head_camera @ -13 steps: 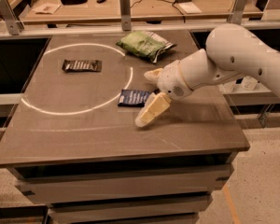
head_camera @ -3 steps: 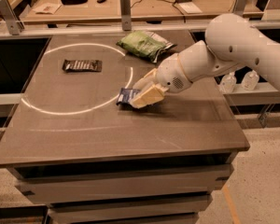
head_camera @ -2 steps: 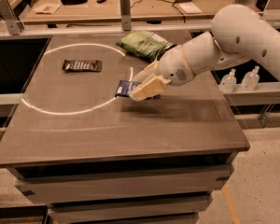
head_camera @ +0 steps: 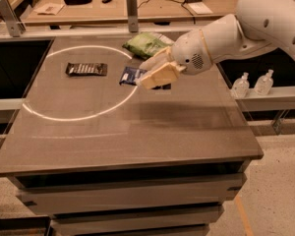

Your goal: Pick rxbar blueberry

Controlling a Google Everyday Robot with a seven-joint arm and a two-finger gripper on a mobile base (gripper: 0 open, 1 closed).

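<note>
The rxbar blueberry [head_camera: 131, 75] is a small dark-blue wrapper with white lettering. It sticks out to the left from between the tan fingers [head_camera: 160, 74] of my gripper [head_camera: 150, 76]. The gripper is shut on the bar's middle and holds it a little above the grey table [head_camera: 137, 127], near the right side of the white circle [head_camera: 54, 117]. A small shadow lies on the table below the gripper. My white arm reaches in from the upper right.
A dark brown bar wrapper [head_camera: 86, 69] lies inside the circle at the left. A green crinkled bag [head_camera: 146, 44] lies at the table's far edge, just behind the gripper. Two small bottles [head_camera: 241, 86] stand on a ledge to the right.
The gripper closed on the blue bar where it lay on the table and has lifted it, moving up and slightly back toward the green bag.
</note>
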